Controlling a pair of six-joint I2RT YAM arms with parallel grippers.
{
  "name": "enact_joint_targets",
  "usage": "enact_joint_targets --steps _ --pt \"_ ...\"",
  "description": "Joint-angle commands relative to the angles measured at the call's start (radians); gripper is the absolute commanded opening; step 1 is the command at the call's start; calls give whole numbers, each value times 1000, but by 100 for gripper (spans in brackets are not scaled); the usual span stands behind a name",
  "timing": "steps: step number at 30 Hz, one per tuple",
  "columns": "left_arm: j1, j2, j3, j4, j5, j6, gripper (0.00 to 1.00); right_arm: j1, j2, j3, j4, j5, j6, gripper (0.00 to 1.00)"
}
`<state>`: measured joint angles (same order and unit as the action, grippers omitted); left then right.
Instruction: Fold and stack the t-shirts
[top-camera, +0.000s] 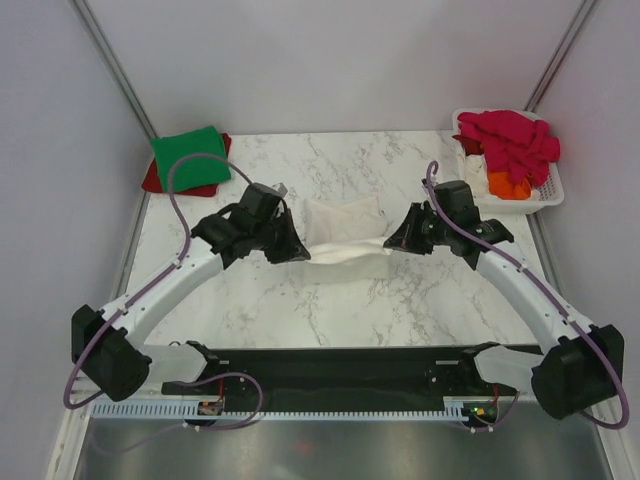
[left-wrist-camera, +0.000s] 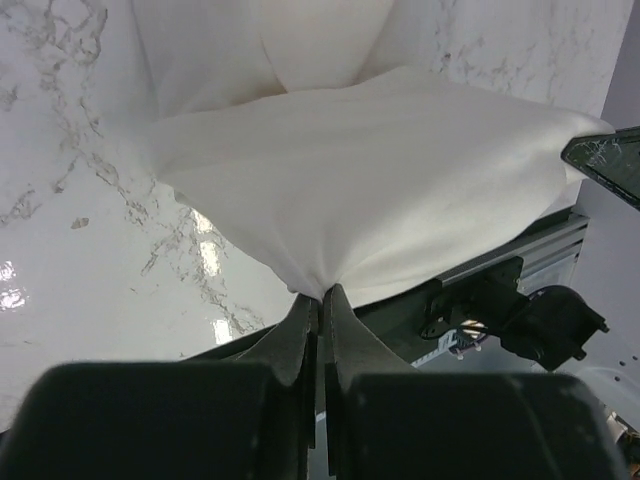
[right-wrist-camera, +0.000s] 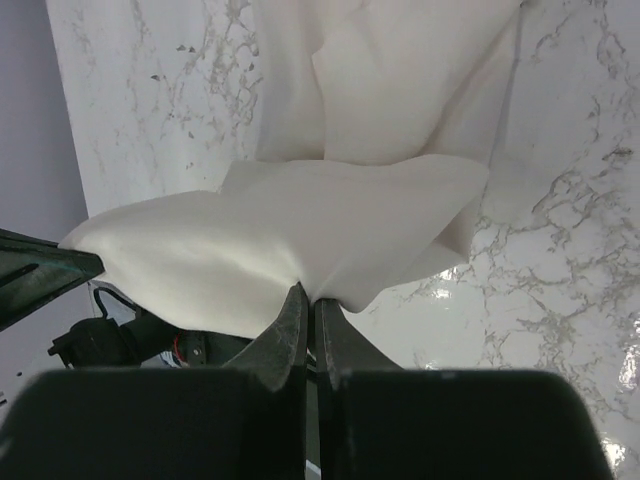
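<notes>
At the far left corner of the bench (top-camera: 400, 300), a green t-shirt (top-camera: 190, 157) is seen lying folded on top of a red t-shirt (top-camera: 150, 182), of which only the edges are exposed; this pair is judged to be the finished part of the stack. Nearer the middle, the left jaws are pressed together on a pinch of the white t-shirt (top-camera: 345, 235), the cloth being gathered to a point where it enters them. The white t-shirt is located at the centre of the bench between the two arms: its far part rests on the surface, while its near edge is held raised and stretched from one pinch to the other. No chest print can be made out on the exposed face. The right jaws are likewise clamped on the opposite end of that raised edge. At the far right, magenta t-shirts (top-camera: 510, 140) and an orange t-shirt (top-camera: 505, 185) are heaped unfolded in a white basket (top-camera: 552, 192). The task is therefore judged to be less than half complete: the fold of the white t-shirt is in hand, its placing on the stack is not yet done, and the basket contents are untouched.
</notes>
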<state>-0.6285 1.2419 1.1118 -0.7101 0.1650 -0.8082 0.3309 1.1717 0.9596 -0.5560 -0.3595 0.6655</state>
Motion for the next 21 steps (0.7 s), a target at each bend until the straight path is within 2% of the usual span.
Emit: enact_joint_targets --steps 1,4,5,7,8,9,10,11,12,13,14,15,16,17,18,19,20,21 --pt "67 79 95 -38 25 92 3 -13 89 99 14 68 -36 0" --pt "110 197 186 -38 56 145 4 -29 172 137 51 68 -43 0" --pt "142 230 239 -38 70 158 4 -35 245 175 57 70 -46 0" --pt "174 370 310 -40 79 202 4 -55 333 224 88 73 -47 1" --pt "209 430 386 -38 108 211 4 -67 439 288 90 77 -47 1" --pt "223 550 434 -38 122 222 7 -75 498 325 97 76 -46 2" --pt "237 635 489 -40 142 254 12 -91 563 368 123 89 -43 16" --pt "263 709 616 -58 160 262 17 -99 715 483 140 83 -49 28" --pt "277 893 702 -64 197 295 23 -108 811 575 93 83 -78 33" --pt "285 991 811 -71 259 340 65 -131 1017 822 14 91 -81 53" --pt "285 1089 1096 -207 296 368 99 -144 1113 952 -51 53 -93 67" --pt "289 1213 1264 -303 291 375 100 -156 1193 1070 -152 27 -108 75" --pt "308 1381 1415 -389 280 357 100 -161 1283 1240 -191 13 -119 92" --pt "322 1428 1568 -485 300 331 100 -159 1292 1281 -212 7 -135 98" --pt "332 1429 1556 -482 312 299 100 -161 1281 1291 -217 17 -148 98" --pt "332 1353 1510 -454 292 302 100 -159 1217 1254 -214 45 -167 98" --pt "332 1294 1353 -412 241 310 100 -159 1177 1219 -203 78 -176 98" --pt "334 1235 1265 -305 222 316 100 -161 1133 1176 -164 86 -185 98"
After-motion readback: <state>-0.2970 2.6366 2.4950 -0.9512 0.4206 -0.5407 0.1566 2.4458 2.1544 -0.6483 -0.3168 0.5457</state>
